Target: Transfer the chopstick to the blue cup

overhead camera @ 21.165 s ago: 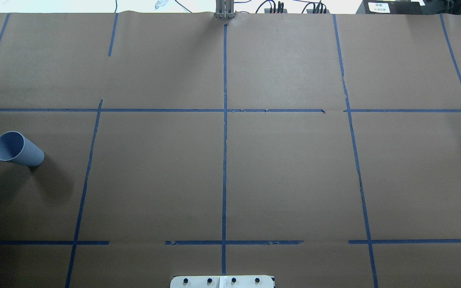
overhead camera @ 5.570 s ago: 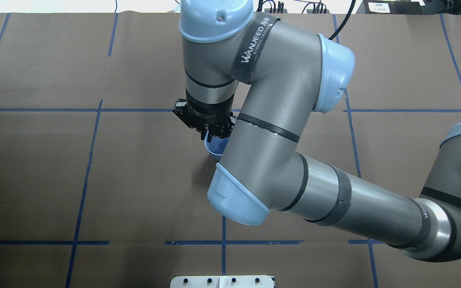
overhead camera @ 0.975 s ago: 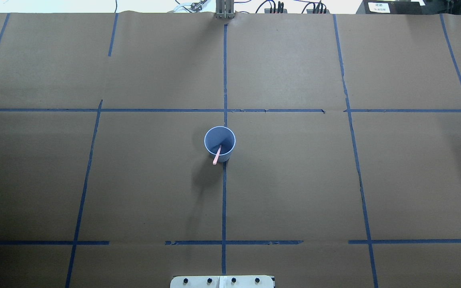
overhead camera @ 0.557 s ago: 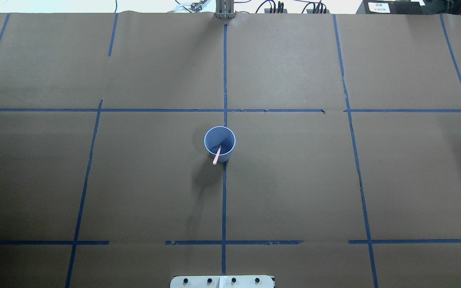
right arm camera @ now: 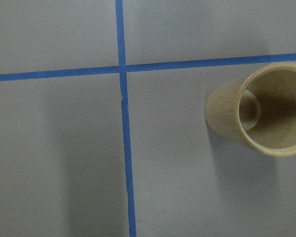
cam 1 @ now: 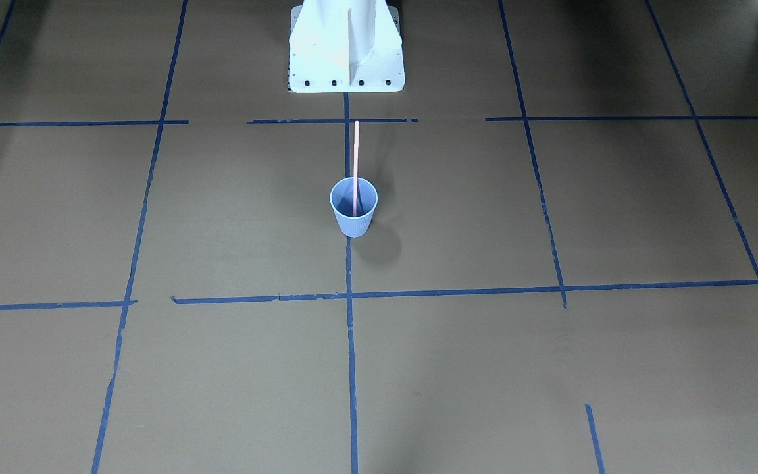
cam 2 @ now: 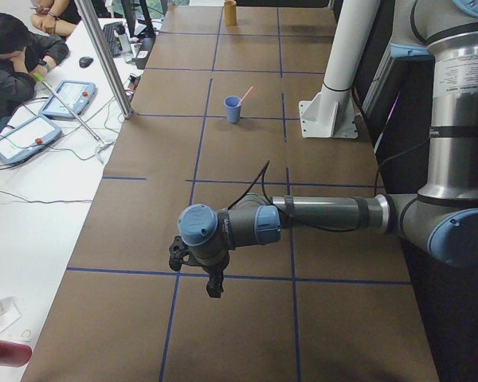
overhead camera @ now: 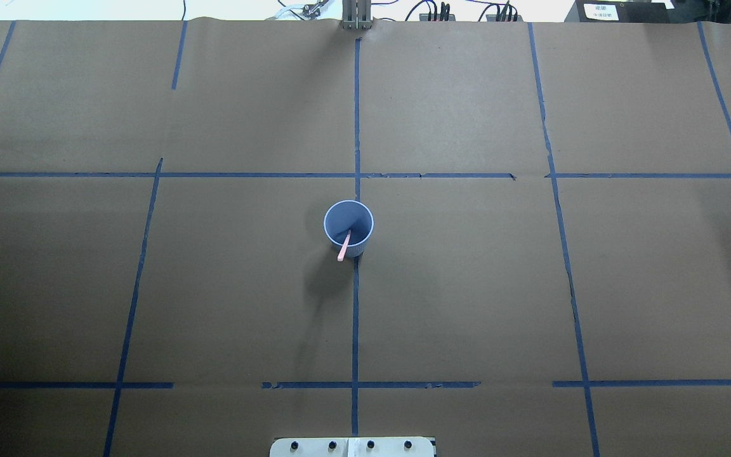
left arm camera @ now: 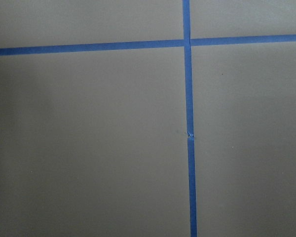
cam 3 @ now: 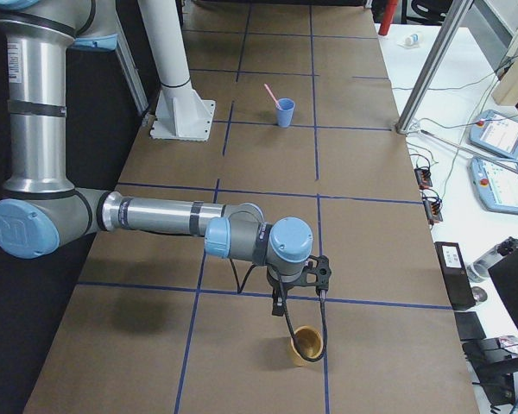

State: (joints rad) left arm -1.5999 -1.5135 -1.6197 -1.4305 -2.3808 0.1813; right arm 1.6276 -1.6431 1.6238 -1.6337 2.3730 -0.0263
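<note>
The blue cup point(overhead camera: 358, 219) stands upright at the middle of the table on the centre tape line. It also shows in the front view point(cam 1: 353, 226) and both side views point(cam 2: 233, 110) point(cam 3: 284, 113). The pale pink chopstick point(overhead camera: 343, 249) stands in it, leaning on the rim toward the robot base point(cam 1: 356, 155). My left gripper point(cam 2: 213, 288) hangs over bare table far from the cup. My right gripper point(cam 3: 299, 297) hangs at the other end, beside a tan cup. Each shows only in a side view, and both are open.
A tan cup point(right arm camera: 266, 111) point(cam 3: 308, 343) stands upright near the table's right end, just under and beside my right gripper. The white robot base point(cam 1: 346, 46) stands behind the blue cup. Operators and pendants point(cam 2: 32, 131) sit beyond the far table edge.
Nothing has moved in the last second. Before that, the blue cup went from the far left to the centre, and the right arm that was over it has left the overhead view.
</note>
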